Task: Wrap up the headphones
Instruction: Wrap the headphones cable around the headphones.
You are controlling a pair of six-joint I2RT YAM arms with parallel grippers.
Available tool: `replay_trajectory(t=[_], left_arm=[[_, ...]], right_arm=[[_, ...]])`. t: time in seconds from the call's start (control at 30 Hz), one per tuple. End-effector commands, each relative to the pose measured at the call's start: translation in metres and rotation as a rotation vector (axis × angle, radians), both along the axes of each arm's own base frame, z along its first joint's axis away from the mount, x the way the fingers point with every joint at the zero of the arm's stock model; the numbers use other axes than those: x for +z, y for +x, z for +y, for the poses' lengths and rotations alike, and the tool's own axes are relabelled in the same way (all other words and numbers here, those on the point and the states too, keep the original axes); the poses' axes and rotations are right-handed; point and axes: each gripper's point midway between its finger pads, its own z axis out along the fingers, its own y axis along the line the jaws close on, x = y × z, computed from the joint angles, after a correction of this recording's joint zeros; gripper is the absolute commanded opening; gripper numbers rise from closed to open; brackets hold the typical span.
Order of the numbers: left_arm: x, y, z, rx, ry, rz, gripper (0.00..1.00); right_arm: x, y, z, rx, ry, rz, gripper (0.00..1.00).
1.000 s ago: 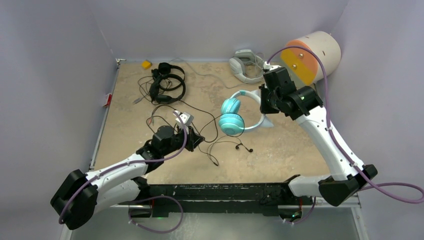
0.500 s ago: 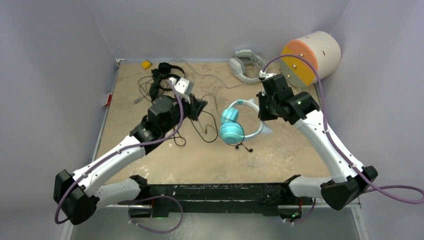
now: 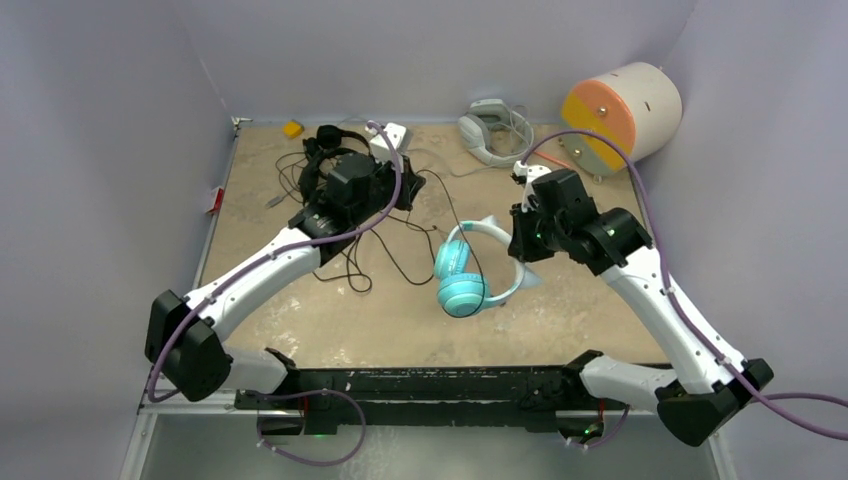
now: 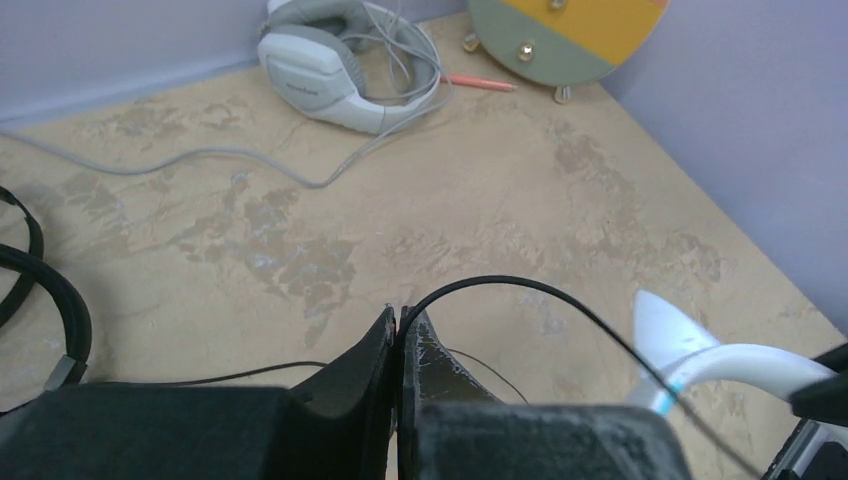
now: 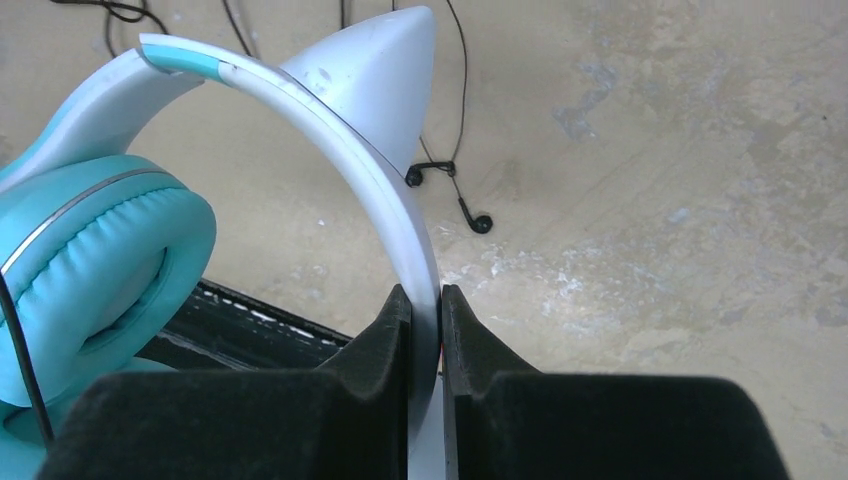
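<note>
Right now your right end effector (image 5: 425, 300) is clamped on the white band (image 5: 330, 130) of the teal headphones (image 3: 460, 290), which sit off its left side over the middle of the desk (image 3: 580, 300). Your left end effector (image 4: 398, 318) is pinched shut on their thin black cord (image 4: 520, 285), farther back and to the left. So the headphones lie to the right of and nearer than that left end effector, the cord spanning between; you'll likely need to carry the cord across toward the band to lay a turn around it
</note>
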Motion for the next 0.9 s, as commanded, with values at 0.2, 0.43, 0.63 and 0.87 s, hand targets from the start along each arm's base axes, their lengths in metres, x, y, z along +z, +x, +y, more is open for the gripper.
replay_trajectory(t=[0.2,0.43,0.63,0.87], left_arm=[[-0.031,-0.008,-0.022,-0.107,-0.076,0.083,0.00],[-0.060,-0.020,-0.038,-0.192,-0.136,0.149,0.00],[-0.054,-0.035,-0.048,-0.289,-0.220,0.094,0.03],[-0.040,-0.034,-0.055,-0.340,-0.272,0.000,0.24]], right_arm=[[0.086,0.004,0.027,0.036,0.292,-0.263,0.00],[0.133,0.007,0.032,-0.050,0.459,-0.335,0.00],[0.167,0.019,0.030,-0.162,0.520,-0.346,0.00],[0.204,0.025,0.040,-0.181,0.619,-0.358,0.00]])
